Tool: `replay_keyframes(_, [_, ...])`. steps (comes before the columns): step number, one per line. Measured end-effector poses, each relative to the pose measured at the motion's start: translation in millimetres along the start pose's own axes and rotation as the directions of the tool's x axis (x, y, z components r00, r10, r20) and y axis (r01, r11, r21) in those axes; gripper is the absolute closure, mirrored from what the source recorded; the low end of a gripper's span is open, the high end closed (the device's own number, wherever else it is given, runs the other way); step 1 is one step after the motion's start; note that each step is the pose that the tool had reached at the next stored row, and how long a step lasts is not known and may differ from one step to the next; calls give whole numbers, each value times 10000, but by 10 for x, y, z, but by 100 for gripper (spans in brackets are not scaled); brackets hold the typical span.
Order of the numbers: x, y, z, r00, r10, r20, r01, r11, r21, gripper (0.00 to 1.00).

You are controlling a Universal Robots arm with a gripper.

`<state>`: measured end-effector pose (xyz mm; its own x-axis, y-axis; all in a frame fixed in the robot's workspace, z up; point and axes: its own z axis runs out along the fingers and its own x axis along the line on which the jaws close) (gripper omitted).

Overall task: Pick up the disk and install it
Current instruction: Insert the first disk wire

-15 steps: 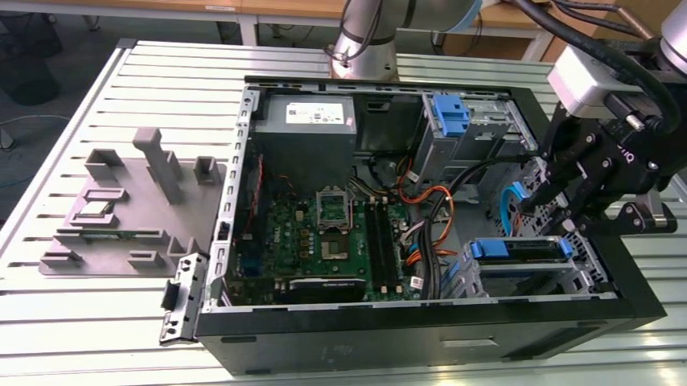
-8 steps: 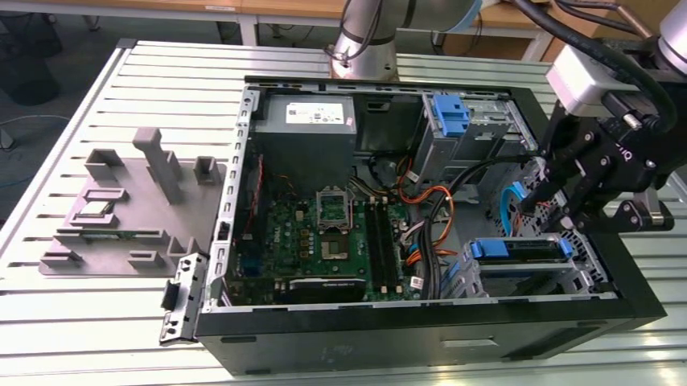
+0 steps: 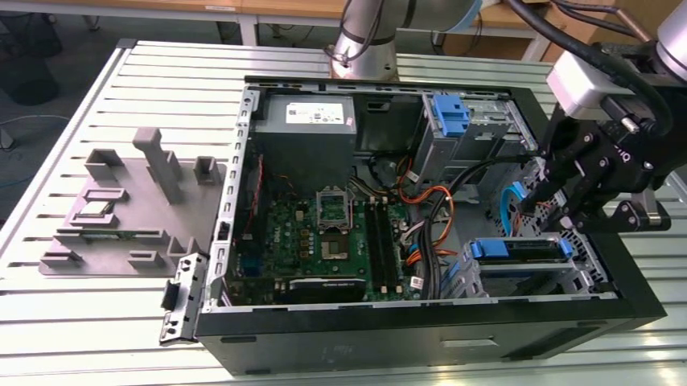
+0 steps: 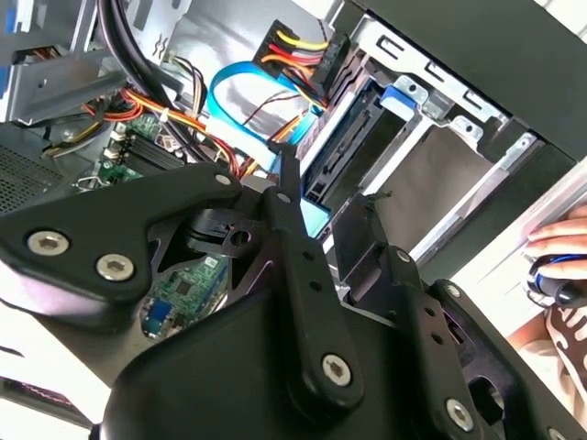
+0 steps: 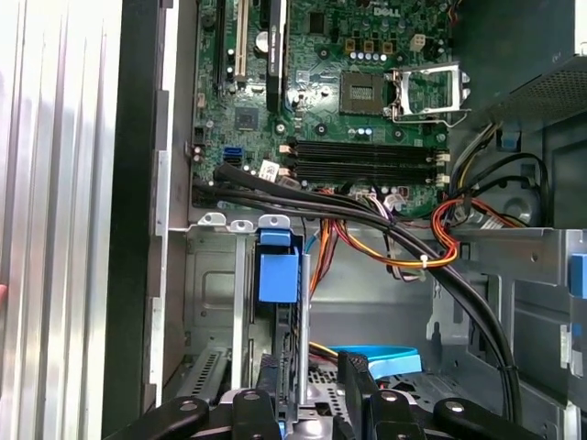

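Disk (image 3: 520, 249), blue plastic frame, sits in steel bay; black gripper (image 3: 558, 197) at its 12 o'clock, jaws part open.

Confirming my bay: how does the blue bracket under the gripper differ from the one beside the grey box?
The near bracket lies crosswise in the exterior view; the far bracket runs lengthwise. The near bracket sits just below the gripper; the far bracket sits by the grey box. Both are blue plastic on metal cages.
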<state>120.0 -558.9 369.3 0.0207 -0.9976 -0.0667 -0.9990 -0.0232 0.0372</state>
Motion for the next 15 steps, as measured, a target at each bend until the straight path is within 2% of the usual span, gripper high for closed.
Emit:
replay_keyframes(9, [-16, -17, 67, 10000, 1, 3, -1, 10000, -4, 58])
replay_keyframes(15, [-25, -18, 63, 10000, 1, 3, -1, 10000, -4, 58])
